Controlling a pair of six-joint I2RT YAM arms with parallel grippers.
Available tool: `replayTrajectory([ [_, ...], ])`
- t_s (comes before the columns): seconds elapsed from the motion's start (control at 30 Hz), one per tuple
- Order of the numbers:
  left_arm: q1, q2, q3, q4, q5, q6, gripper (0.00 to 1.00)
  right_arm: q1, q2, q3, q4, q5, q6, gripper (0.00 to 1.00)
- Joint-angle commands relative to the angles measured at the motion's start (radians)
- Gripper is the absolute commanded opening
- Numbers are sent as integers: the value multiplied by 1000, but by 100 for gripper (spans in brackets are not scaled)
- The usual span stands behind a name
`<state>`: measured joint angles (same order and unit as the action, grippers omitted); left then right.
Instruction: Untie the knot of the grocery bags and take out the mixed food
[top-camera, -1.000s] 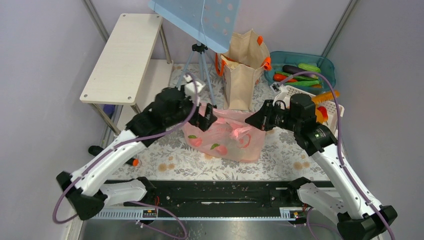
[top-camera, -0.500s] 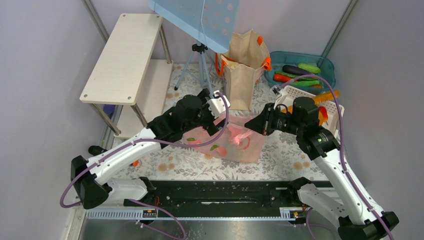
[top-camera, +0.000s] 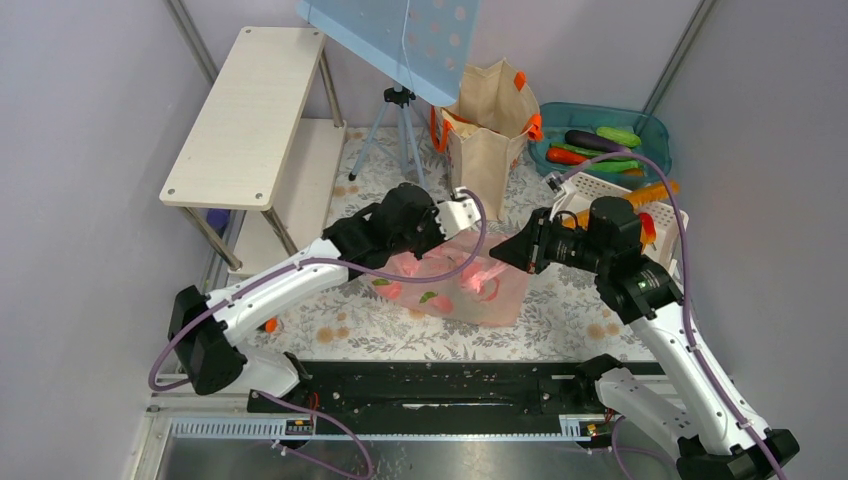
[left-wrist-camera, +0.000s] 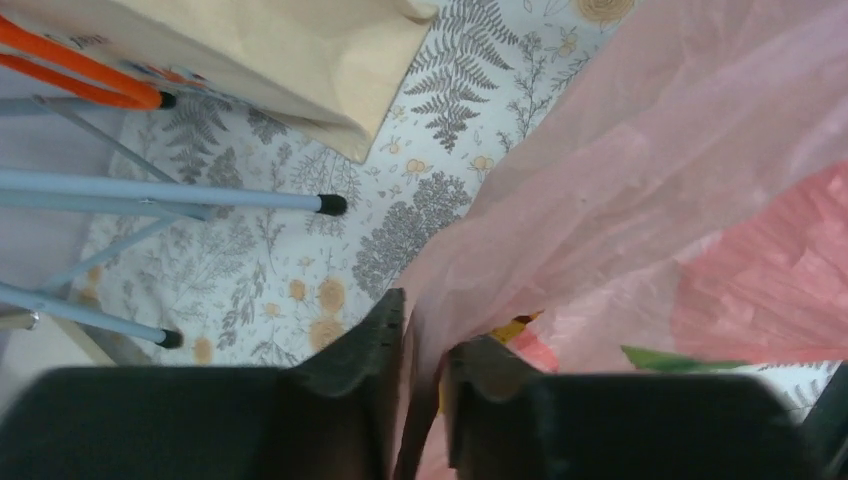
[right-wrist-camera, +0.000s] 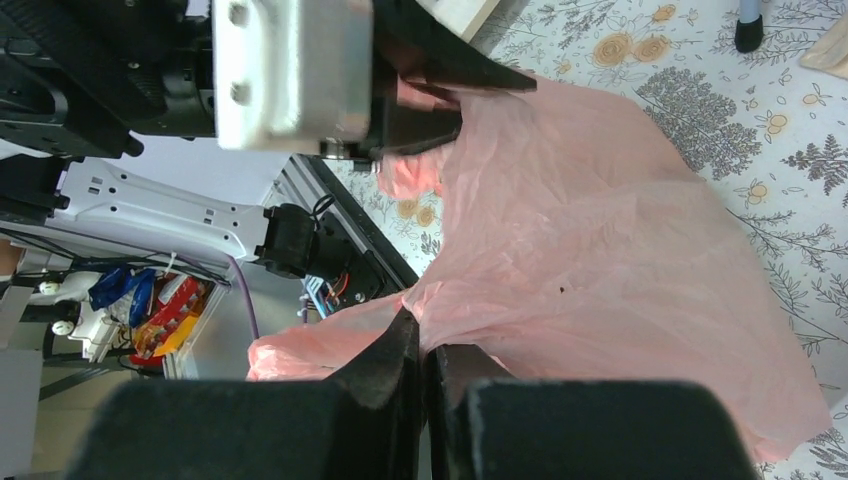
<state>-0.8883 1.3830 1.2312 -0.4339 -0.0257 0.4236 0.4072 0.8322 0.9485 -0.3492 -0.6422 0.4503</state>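
Closing on the pink grocery bag (left-wrist-camera: 640, 200), the left gripper (left-wrist-camera: 420, 350) has just pinched film between its fingers opposite the right gripper (right-wrist-camera: 425, 350), already clamped on it, so pulling apart looks next.

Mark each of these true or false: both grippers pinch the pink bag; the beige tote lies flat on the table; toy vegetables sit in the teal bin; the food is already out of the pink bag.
1. Both the left gripper and the right gripper pinch the pink bag. True.
2. The beige tote lies flat. False: it stands upright behind the bag.
3. Toy vegetables sit in the teal bin. True.
4. The food is already out. False: red and green pieces show through the plastic.
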Motion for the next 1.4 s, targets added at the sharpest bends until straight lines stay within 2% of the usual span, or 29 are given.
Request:
replayTrajectory([
  [0.0, 2, 10, 101, -25, -60, -32, 3, -9, -24, 11, 38, -22, -9, 0],
  [0.03, 3, -2, 105, -19, -84, -42, 0, -12, -26, 19, 22, 6, -26, 0],
  [0.23, 12, -136, 133, -18, -94, -158, 0, -20, -55, 101, -80, 339, -120, 0],
  [0.37, 29, -209, 150, -58, -41, -248, 0, -23, -43, 172, -123, 577, -182, 11],
  [0.47, 65, -248, 126, -68, 20, -299, 0, -22, -31, 193, -129, 782, -211, 14],
  [0.53, 83, -263, 99, -60, 60, -328, 0, -22, -21, 197, -138, 890, -229, 22],
  [0.6, 97, -273, 64, -44, 72, -347, 0, -22, -11, 195, -151, 960, -244, 36],
  [0.73, 130, -274, 20, -23, 75, -380, 0, -22, -7, 195, -195, 1004, -272, 61],
  [0.8, 142, -270, 10, -19, 75, -406, 0, -22, -11, 198, -228, 1043, -283, 68],
  [0.87, 147, -272, 3, -11, 94, -420, 0, -22, -17, 207, -264, 1083, -281, 72],
  [0.93, 150, -274, -6, 0, 130, -435, 0, -21, -35, 222, -296, 1062, -248, 76],
  [1.03, 150, -271, -10, 10, 172, -462, 0, -22, -81, 221, -272, 798, -200, 82],
  [1.13, 152, -266, -10, 13, 186, -471, 0, -21, -101, 172, -125, 466, -116, 82],
  [1.2, 153, -261, -12, 12, 187, -478, 0, -3, -97, 140, -32, 349, -55, 80],
  [1.27, 156, -255, -12, 10, 186, -487, 0, 89, -82, 136, 7, 370, -52, 80],
  [1.37, 166, -243, -7, 6, 196, -503, 0, 263, -19, 171, 6, 507, -113, 80],
])
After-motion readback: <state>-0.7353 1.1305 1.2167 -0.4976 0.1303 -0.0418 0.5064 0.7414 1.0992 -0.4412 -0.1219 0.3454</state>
